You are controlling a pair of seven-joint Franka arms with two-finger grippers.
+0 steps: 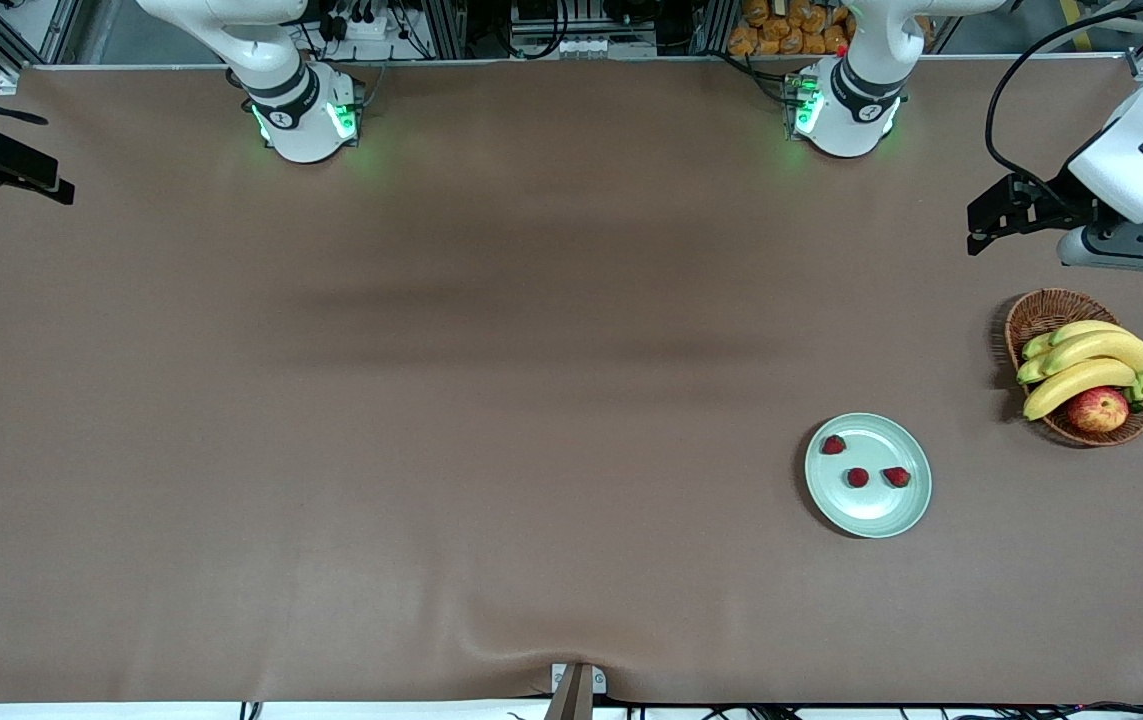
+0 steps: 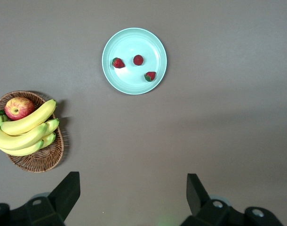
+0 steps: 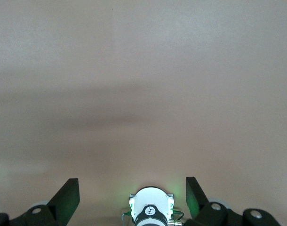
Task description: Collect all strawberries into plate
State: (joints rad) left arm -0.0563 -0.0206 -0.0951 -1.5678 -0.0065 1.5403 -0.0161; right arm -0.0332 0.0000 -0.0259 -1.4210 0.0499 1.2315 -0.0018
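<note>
three strawberries lie apart on the mint plate. a wicker basket nearby holds bananas and an apple. the left pincer hangs over bare table, open.

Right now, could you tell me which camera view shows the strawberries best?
The left wrist view: it looks straight down on all three strawberries lying apart on the plate, large and unblocked. The front view shows them too, but smaller. The right wrist view shows only bare table.

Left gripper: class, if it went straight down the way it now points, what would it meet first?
Probably bare table. The open left gripper points at the table behind the plate; depth is unclear.
</note>
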